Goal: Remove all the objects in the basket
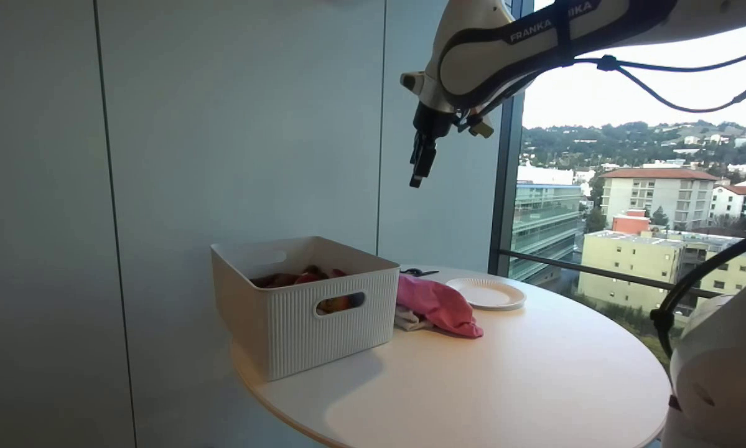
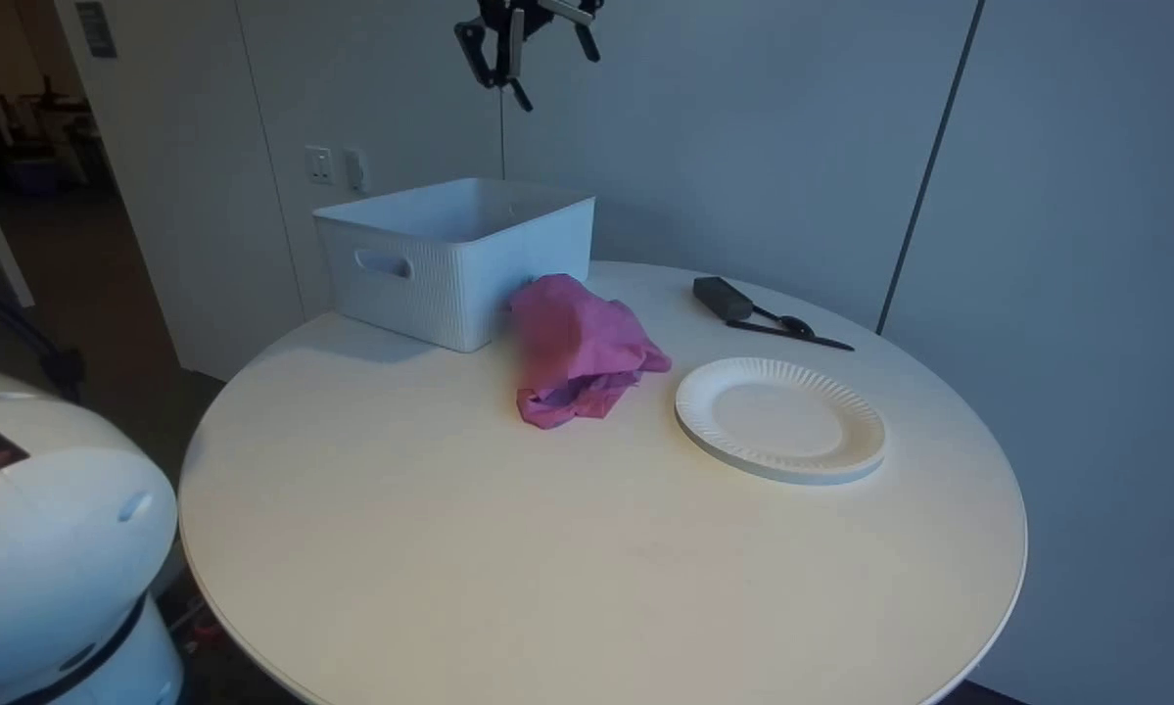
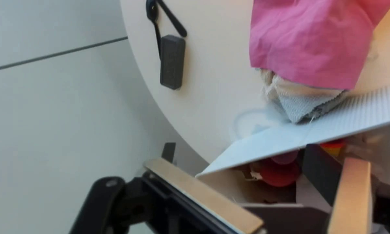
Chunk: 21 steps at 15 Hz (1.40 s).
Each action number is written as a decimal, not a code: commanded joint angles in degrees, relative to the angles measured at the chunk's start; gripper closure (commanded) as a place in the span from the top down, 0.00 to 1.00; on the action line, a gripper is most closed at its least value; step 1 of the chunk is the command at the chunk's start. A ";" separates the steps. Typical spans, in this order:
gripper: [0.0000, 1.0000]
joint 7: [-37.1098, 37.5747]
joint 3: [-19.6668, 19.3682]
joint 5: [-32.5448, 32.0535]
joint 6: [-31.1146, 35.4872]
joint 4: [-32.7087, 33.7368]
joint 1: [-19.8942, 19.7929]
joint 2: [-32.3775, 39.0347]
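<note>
White rectangular ribbed-plastic basket (image 2: 420,313): stands close to the rim of the round white tabletop (image 2: 596,548), by the grey panelled wall (image 1: 242,124).
Basket contents: include a smooth red rounded item (image 3: 277,172), a red-and-yellow piece (image 3: 334,147) and dim brownish pieces (image 1: 273,281); too dark to count or to tell by material.
Pink crumpled cloth (image 2: 596,338): lies outside, on the tabletop beside the basket's plain side wall, over a whitish-beige textured cloth (image 3: 299,97); cannot be told whether touching that wall.
Black two-finger gripper (image 3: 248,161): hangs high above the basket's rim in both exterior views, with tan-faced fingers (image 3: 352,195) spread wide and nothing held between them.
Opening from fingers: lies below, well apart; shows in the wrist view mostly toward one finger, with a basket corner in the gap and the plain wall's rim slanting across.
Red item's long axis: not to be made out.
Removal: judged partway, with both cloths out and several pieces left in.
Next reach: probably calls for a shift toward the basket's middle before lowering; otherwise might catch the rim.
White fluted paper plate (image 2: 782,416): rests near the pink crumpled cloth, apart from the basket.
Dark grey oblong block (image 2: 722,298) and black utensils (image 3: 172,17): lie near the tabletop's rim.
</note>
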 commanded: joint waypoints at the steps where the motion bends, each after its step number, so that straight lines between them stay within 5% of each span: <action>1: 1.00 -5.45 0.48 0.71 0.16 9.07 4.68 5.95; 8: 1.00 -16.68 0.89 11.34 -2.38 21.89 9.23 24.02; 13: 1.00 -21.01 3.60 17.62 -6.78 27.70 7.19 34.65; 21: 1.00 -22.64 6.40 18.64 -9.93 29.42 3.91 43.03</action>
